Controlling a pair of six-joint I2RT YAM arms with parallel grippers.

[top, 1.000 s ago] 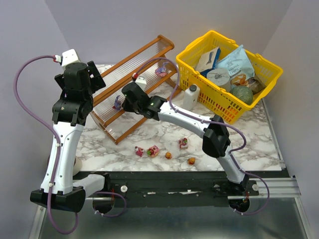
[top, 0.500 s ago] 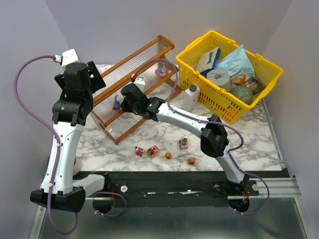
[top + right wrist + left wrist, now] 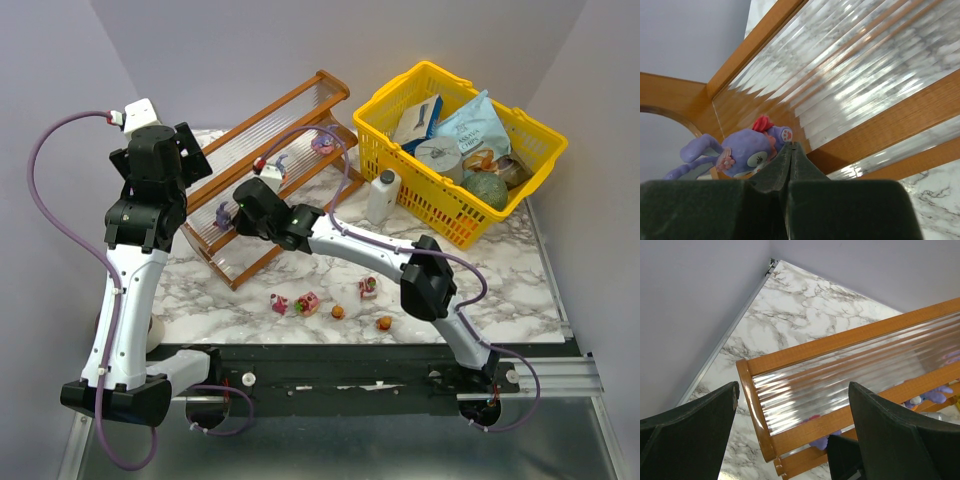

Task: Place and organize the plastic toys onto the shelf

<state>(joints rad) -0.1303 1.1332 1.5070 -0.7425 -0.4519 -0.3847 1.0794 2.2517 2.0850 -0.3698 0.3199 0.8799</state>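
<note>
The shelf [image 3: 262, 128] stands slanted at the back left, and also shows in the left wrist view [image 3: 840, 342] and the right wrist view [image 3: 875, 60]. A purple bunny toy [image 3: 221, 213] [image 3: 742, 152] lies at the left end of a low tier. My right gripper [image 3: 241, 203] [image 3: 791, 146] is shut and empty, its tip touching the bunny's side. Another purple toy [image 3: 323, 143] and a purple-and-pink one [image 3: 266, 162] sit further right on the shelf. Several toys [image 3: 307, 302] lie on the table in front. My left gripper [image 3: 186, 150] [image 3: 794, 390] is open and empty above the shelf's left end.
A yellow basket [image 3: 392, 94] of packaged goods stands at the back right, with a small white bottle [image 3: 381, 193] just in front of it. The right arm stretches across the table's middle. Walls close in on the left and back.
My right gripper has slid left along the shelf, and the purple bunny has moved left with it toward the shelf's end. The left arm has not moved.
</note>
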